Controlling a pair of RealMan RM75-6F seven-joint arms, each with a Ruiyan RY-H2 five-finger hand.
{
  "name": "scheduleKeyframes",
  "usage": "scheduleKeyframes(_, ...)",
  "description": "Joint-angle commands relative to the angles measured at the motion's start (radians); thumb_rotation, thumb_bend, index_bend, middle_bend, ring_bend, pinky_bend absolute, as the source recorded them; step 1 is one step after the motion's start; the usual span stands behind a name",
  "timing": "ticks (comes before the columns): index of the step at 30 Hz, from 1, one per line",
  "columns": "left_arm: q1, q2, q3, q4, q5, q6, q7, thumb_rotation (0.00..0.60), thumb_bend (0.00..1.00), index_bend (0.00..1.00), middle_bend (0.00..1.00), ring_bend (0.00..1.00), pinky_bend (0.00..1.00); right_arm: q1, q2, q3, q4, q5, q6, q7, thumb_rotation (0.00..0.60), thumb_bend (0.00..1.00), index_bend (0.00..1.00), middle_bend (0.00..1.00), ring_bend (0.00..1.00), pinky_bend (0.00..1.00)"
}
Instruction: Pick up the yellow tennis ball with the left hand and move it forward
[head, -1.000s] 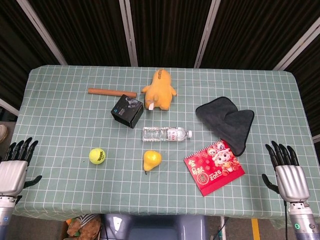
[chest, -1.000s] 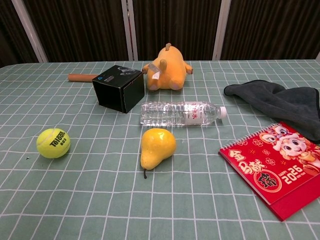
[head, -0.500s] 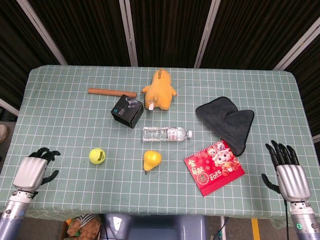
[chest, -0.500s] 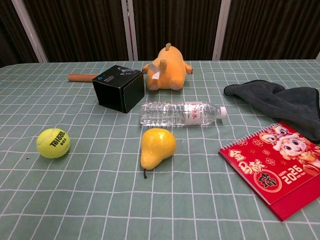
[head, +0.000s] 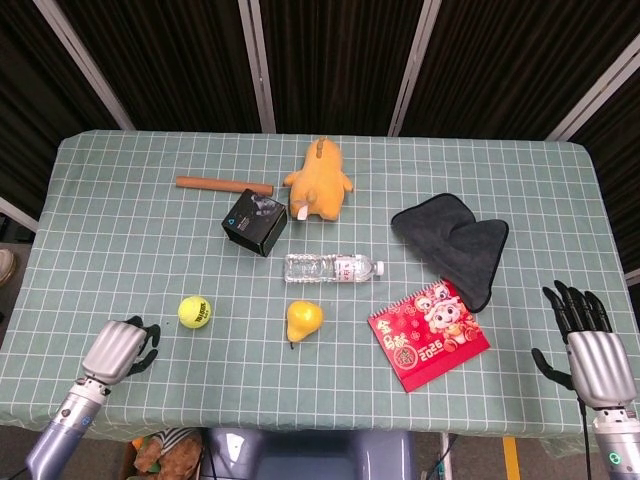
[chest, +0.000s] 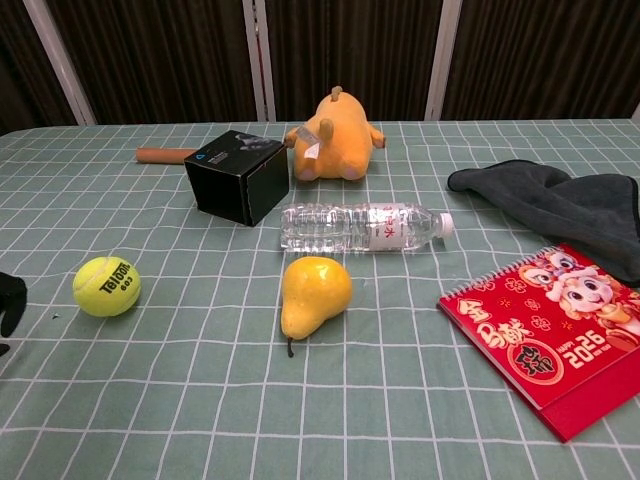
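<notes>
The yellow tennis ball (head: 195, 311) lies on the green checked tablecloth (head: 120, 240) near the front left; the chest view also shows the ball (chest: 107, 286). My left hand (head: 118, 350) hovers over the table's front left corner, a short way left of and nearer than the ball, not touching it. It holds nothing, and its dark fingers point toward the ball. Only the left hand's fingertips (chest: 10, 302) show at the chest view's left edge. My right hand (head: 590, 350) sits off the table's front right corner with its fingers spread and empty.
A yellow pear (head: 304, 320) lies right of the ball, a water bottle (head: 333, 268) behind it. Further back are a black box (head: 254, 222), a wooden stick (head: 223, 185) and an orange plush (head: 320, 180). A dark cloth (head: 455, 240) and a red calendar (head: 428, 335) lie to the right.
My left hand has moved right and inward from the table's left edge toward the ball, its fingers now entering the chest view. The right hand has drifted slightly right. The objects have not moved.
</notes>
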Motion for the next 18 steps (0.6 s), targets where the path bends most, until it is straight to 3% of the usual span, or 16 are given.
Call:
scheduleKeyframes(1,-0.026,-0.017,0.001,0.002,0.002,-0.027,0.017,0.600,0.32,0.56,0.73,0.46,0.73,0.000,0.007,-0.002,0.005,-0.002,-0.003,0.016,0.600,0.36,0.00,0.00,0.00,0.00)
scheduleKeyframes(18,-0.107,-0.064,-0.014,-0.018,-0.034,-0.135,0.074,0.600,0.32,0.49,0.68,0.46,0.73,-0.015,0.030,-0.003,0.019,-0.004,0.017,0.075,0.600,0.36,0.00,0.00,0.00,0.00)
